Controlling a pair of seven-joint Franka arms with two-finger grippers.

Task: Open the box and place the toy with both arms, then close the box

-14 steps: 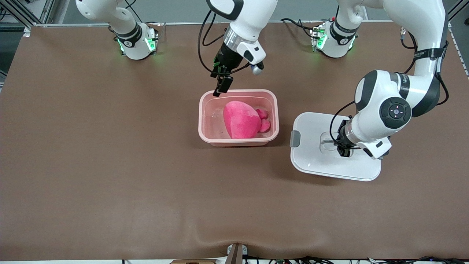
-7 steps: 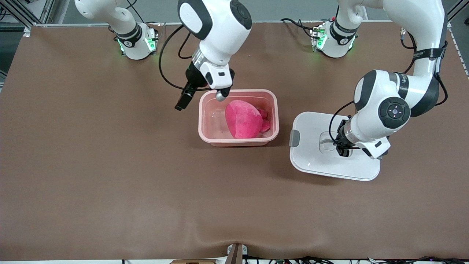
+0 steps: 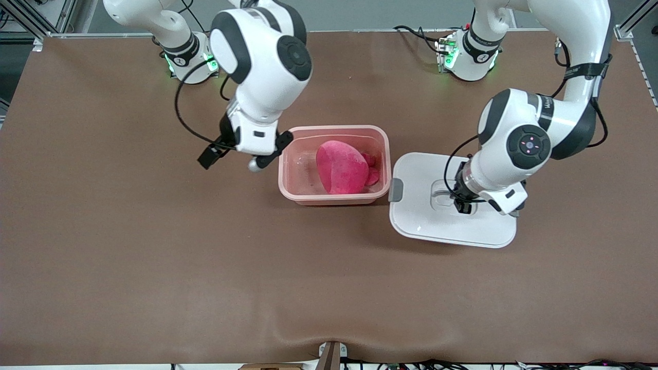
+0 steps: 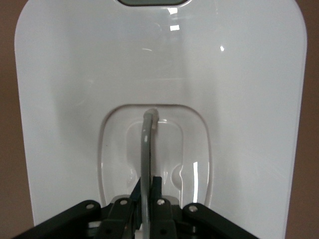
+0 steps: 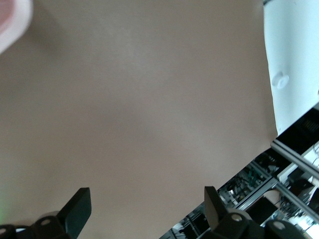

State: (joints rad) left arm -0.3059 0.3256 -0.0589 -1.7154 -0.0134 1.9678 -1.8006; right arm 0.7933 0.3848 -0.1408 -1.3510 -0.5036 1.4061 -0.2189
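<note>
With the plush toy (image 3: 342, 167) lying inside the translucent pink box (image 3: 334, 198), closing is in hand: the left tool (image 3: 461, 204), clamped on the thin handle (image 4: 146, 149) of the glossy white lid (image 3: 426, 226) beside the box, must seat it squarely, while the right tool (image 5: 144, 209), fingers apart, draws away over the brown surface (image 3: 154, 267) beside the box.

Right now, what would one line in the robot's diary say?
toy: in open box | left gripper: shut on lid handle, beside box | right gripper: open, empty, over table
</note>
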